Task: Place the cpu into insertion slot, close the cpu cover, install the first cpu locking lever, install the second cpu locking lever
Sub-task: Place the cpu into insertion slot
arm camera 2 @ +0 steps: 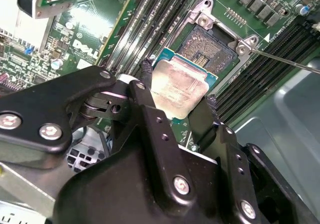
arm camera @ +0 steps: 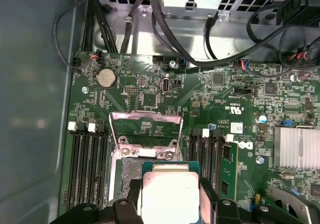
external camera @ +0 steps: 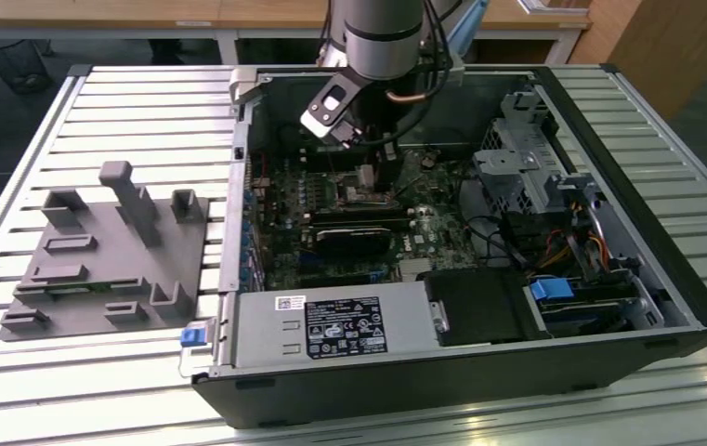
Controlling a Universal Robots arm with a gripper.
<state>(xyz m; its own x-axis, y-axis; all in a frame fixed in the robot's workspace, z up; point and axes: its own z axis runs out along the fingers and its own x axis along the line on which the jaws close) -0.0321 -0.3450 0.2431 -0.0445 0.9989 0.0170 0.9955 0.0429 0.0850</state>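
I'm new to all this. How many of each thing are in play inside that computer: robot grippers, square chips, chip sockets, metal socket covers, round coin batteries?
gripper, shut on the cpu: 1
cpu: 1
insertion slot, uncovered: 1
cpu cover, swung open: 1
coin battery: 1
Total: 5

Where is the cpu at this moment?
In both wrist views the cpu sits between the gripper's fingers, next to the open insertion slot, with the cpu cover lifted.
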